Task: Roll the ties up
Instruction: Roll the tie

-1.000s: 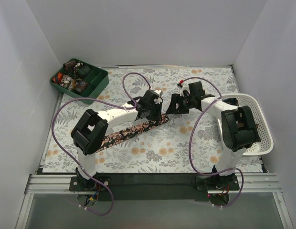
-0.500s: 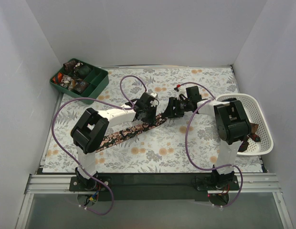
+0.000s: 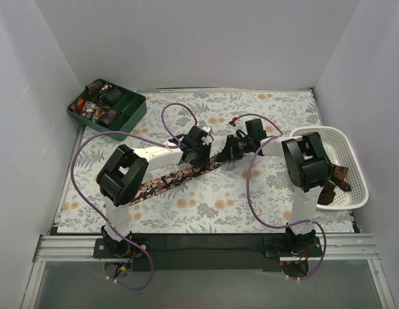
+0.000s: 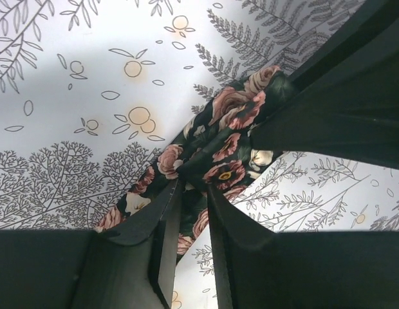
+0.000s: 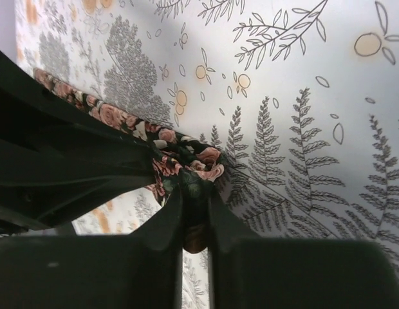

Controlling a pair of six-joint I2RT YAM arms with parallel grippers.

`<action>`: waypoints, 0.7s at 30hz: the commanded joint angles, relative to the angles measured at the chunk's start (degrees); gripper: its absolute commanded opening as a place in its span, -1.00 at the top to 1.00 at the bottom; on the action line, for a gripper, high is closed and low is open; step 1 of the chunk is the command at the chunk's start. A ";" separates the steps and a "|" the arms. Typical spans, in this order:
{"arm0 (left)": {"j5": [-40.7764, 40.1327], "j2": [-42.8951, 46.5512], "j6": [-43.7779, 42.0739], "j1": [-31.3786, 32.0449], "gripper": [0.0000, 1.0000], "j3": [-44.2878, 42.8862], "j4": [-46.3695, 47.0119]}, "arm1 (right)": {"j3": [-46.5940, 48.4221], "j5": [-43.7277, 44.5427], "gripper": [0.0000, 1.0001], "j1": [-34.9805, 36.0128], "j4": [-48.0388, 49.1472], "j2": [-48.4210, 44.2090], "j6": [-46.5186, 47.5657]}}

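Right gripper (image 5: 194,193), jaws apart a second ago, has moved in and clamped on the floral tie (image 3: 172,179) end; left gripper (image 4: 194,196) is slightly open over the tie beside it.

The far end of the long black rose-print fabric necktie (image 3: 167,181) is buried under the left hand (image 3: 203,153) and right hand (image 3: 228,152) in the top view. Right of it, the right arm half covers a brown tie (image 3: 339,175) in the white plastic lattice basket (image 3: 351,149). Far left of it, the dark green divided tray (image 3: 132,111) holds coils too small to count.
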State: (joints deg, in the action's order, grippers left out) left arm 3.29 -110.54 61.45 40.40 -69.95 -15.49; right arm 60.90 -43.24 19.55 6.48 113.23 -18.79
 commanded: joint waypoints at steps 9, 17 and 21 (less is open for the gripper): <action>-0.21 11.83 -0.98 -2.78 -0.09 7.01 -1.21 | 9.75 30.73 0.97 0.92 -24.12 -6.61 18.52; -0.39 23.87 -1.25 -6.39 -0.11 16.24 -4.02 | 16.43 60.42 0.97 7.42 -32.05 -7.94 28.71; -1.79 28.27 -0.90 -7.00 -0.11 20.37 -5.60 | 18.11 73.80 0.97 12.87 -33.81 -6.27 31.61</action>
State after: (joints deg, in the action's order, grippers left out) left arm 2.76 -85.41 60.86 33.71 -51.68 -18.92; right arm 76.23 14.04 28.82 -23.33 106.54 8.03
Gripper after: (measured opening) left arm 0.556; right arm 0.069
